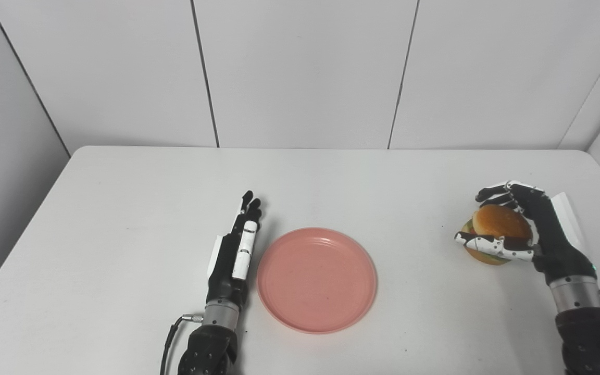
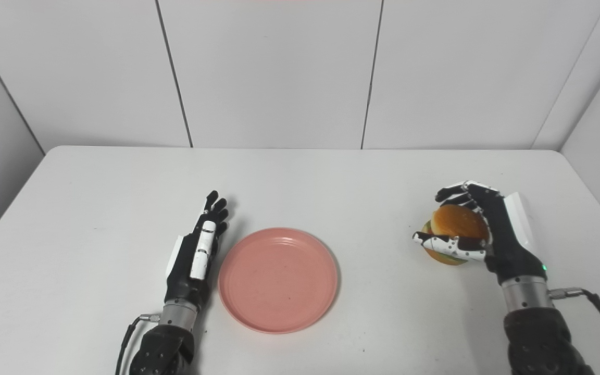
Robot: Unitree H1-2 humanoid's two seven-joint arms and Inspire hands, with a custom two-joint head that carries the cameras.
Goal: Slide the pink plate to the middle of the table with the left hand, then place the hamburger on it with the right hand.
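Observation:
A pink plate (image 1: 316, 278) lies flat on the white table (image 1: 138, 203), near the middle and towards the front edge; nothing is on it. My left hand (image 1: 235, 250) stands on edge just left of the plate's rim, fingers straight and together, holding nothing. At the right, the hamburger (image 1: 498, 229) with its tan bun sits between the fingers and thumb of my right hand (image 1: 519, 229), which is shut on it. I cannot tell whether the hamburger rests on the table or is slightly lifted.
White wall panels (image 1: 300, 73) rise behind the table's far edge. A grey wall (image 1: 3, 135) closes the left side. A cable (image 2: 599, 307) runs from my right wrist and another from my left wrist.

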